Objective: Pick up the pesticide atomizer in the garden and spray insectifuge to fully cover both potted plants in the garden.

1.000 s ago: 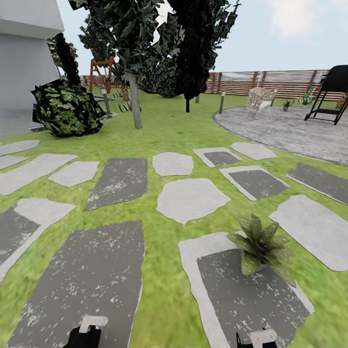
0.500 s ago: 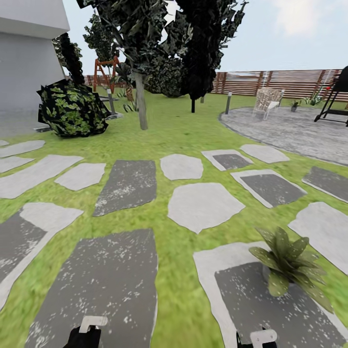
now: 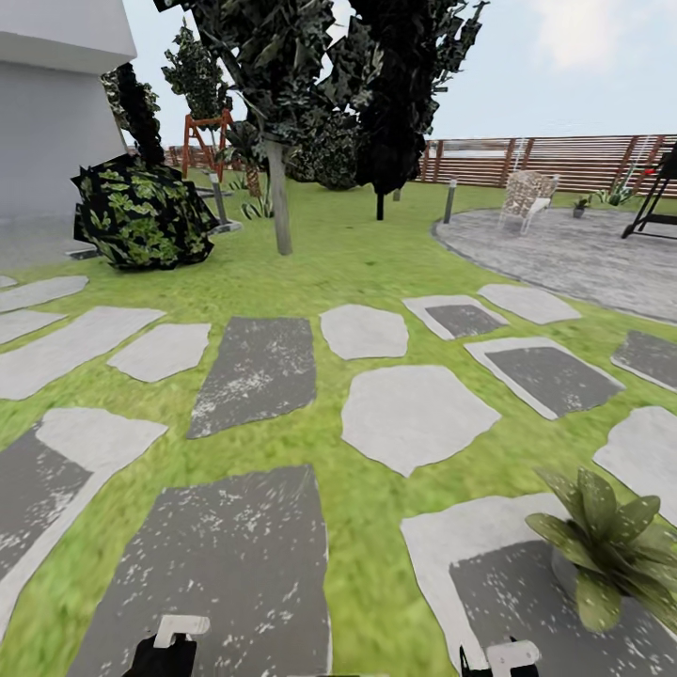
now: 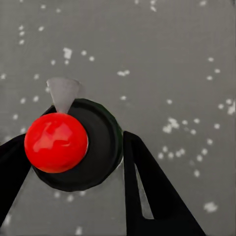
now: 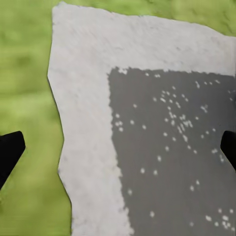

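The robot stands on a lawn [image 3: 357, 555] crossed by grey stepping stones [image 3: 414, 414], some pale and some dark and speckled. At the lower right of the head view, a potted plant [image 3: 606, 545] sits on the corner of a dark stone bordered in pale grey; its broad, pointed, speckled leaves spread outward in a low rosette, and the pot itself is barely visible.

Far ahead stand dark trees [image 3: 385, 85], a leafy bush [image 3: 141, 212] beside a grey building wall [image 3: 47, 122], a brown slatted fence [image 3: 555, 160], and a round grey patio [image 3: 574, 249] with a pale chair [image 3: 525, 196] on it.

In the left wrist view, the left gripper [image 4: 73, 152] has its two black fingers [image 4: 147, 191] closed against the sides of the sprayer [image 4: 86, 147]. The sprayer is seen end-on: a dark round body with a red ball at its near end and a pale grey nozzle tip beyond. Its long axis runs along the fingers, pointing away from the camera toward the dark speckled stone below.

In the right wrist view, the right gripper [image 5: 118, 147] holds nothing; its black fingertips [image 5: 10, 150] sit at opposite edges of the picture, wide apart, over a pale-bordered dark stone and grass.
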Robot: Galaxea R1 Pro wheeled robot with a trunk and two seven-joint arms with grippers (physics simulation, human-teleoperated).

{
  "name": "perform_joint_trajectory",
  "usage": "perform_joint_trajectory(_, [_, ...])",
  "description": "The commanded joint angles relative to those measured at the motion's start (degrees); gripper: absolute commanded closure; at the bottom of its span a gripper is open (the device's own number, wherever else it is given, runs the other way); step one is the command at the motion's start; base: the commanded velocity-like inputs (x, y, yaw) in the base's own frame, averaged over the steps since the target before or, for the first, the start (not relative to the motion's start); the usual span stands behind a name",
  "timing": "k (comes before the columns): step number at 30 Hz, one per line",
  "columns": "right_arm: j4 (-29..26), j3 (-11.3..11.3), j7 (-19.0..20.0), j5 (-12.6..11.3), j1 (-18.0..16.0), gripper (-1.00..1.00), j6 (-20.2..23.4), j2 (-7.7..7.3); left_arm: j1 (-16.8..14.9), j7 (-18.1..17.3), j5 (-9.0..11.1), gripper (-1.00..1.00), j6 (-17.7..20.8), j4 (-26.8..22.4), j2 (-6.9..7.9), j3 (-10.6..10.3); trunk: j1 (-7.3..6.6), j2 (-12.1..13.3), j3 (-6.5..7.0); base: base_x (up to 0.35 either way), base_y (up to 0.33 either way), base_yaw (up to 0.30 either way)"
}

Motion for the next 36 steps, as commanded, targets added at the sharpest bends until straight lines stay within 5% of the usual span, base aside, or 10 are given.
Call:
perform_joint_trajectory(1, [0.08, -0.22, -0.42, 0.62, -0.04, -1.00, -0.13, -0.01, -0.03, -0.08, 0.03, 1.00, -0.18, 0.05, 0.01, -0.20, 0.02, -0.02, -0.05, 0.287, 0.166, 0.000])
perform_joint_trajectory(24, [0.08, -0.23, -0.42, 0.62, -0.04, -1.00, -0.13, 0.03, -0.03, -0.08, -0.23, 1.00, -0.18, 0.05, -0.08, -0.20, 0.02, -0.02, -0.05, 0.291, 0.154, -0.002])
perform_joint_trajectory(36, [0.08, -0.22, -0.42, 0.62, -0.04, -1.00, -0.13, 0.04, -0.03, -0.08, -0.23, 1.00, -0.18, 0.14, -0.08, -0.20, 0.02, -0.02, -0.05, 0.305, 0.118, -0.223])
